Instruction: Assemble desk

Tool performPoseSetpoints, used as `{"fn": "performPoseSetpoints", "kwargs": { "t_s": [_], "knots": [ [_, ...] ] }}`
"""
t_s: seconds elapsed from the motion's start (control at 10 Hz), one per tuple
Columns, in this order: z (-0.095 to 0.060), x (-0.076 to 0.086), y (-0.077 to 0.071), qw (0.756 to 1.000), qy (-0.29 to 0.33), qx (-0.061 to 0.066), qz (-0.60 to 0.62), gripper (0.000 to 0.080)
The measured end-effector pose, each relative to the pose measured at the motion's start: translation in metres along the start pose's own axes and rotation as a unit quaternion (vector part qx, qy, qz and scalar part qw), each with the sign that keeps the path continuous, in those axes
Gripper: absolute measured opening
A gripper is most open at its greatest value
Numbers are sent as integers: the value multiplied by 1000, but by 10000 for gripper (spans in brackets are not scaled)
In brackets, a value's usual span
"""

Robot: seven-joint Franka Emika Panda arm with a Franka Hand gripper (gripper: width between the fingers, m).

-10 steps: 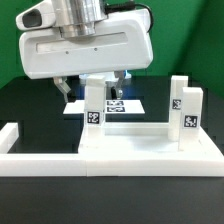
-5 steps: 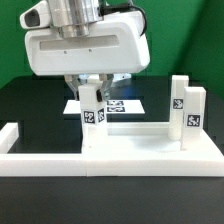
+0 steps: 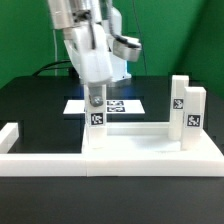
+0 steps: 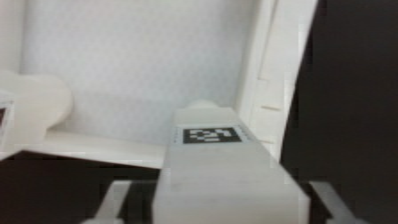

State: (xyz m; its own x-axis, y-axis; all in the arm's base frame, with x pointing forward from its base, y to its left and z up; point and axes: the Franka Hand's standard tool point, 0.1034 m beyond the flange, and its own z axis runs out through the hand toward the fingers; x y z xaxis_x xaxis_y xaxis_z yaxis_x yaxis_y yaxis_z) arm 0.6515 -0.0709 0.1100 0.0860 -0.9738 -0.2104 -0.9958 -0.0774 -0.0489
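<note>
The white desk top [image 3: 150,150] lies flat near the front of the table. Four short square legs stand upright on it, each with a black-and-white tag. Two legs are on the exterior view's left, one behind the other, the other two legs on the right. My gripper [image 3: 95,97] comes down from above and is shut on the top of the front left leg. In the wrist view that leg [image 4: 217,150] fills the space between my fingers [image 4: 128,200], with the desk top's surface [image 4: 143,60] beyond it.
The marker board [image 3: 122,104] lies flat on the black table behind the desk top. A long white border bar [image 3: 35,162] runs along the front, with a raised end [image 3: 10,133] at the exterior view's left.
The jaws have closed onto the front left leg. The hand has since turned about its upright axis, now showing its narrow side instead of its broad face.
</note>
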Motion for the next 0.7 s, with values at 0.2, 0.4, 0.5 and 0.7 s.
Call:
{"fn": "performPoseSetpoints", "kwargs": {
  "t_s": [0.2,0.4,0.5,0.7],
  "knots": [
    [-1,7,2,1000,-2,2,16,291],
    [-1,8,-1,999,9,11,-46,570],
    [3,8,-1,988,27,26,-149,570],
    [12,3,9,957,28,21,-290,645]
  ]
}}
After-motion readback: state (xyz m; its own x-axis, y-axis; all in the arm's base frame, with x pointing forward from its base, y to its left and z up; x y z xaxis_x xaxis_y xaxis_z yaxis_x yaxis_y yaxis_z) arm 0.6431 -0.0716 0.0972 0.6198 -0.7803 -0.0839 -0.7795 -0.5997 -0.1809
